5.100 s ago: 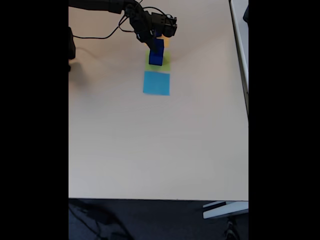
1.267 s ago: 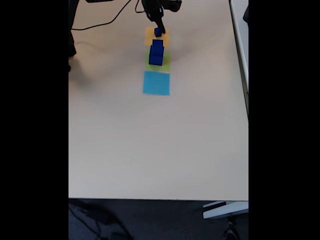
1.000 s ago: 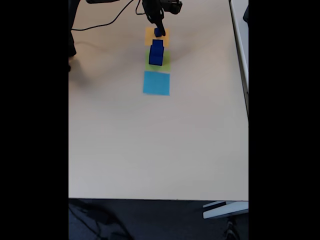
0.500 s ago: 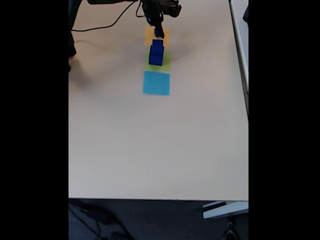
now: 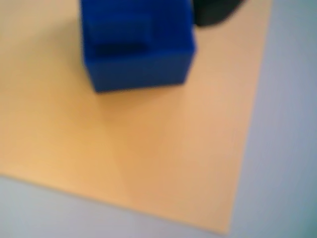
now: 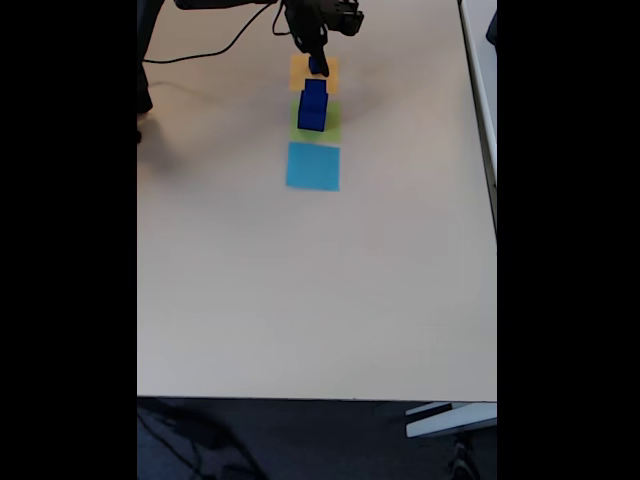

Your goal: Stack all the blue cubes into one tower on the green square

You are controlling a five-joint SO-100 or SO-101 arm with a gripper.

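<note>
- We find the small cube (image 6: 318,65) at the gripper (image 6: 319,60) tip, over the orange square (image 6: 302,72); whether the jaws grip it, we cannot tell.
- In the wrist view the small cube (image 5: 136,44) is blurred, solid and matte, with orange paper (image 5: 148,148) beneath.
- We count two more blue cubes (image 6: 313,105) stacked on the flat green square (image 6: 330,128).
- A light-blue square (image 6: 313,166) lies just beside it on the smooth beige table (image 6: 300,300).
</note>
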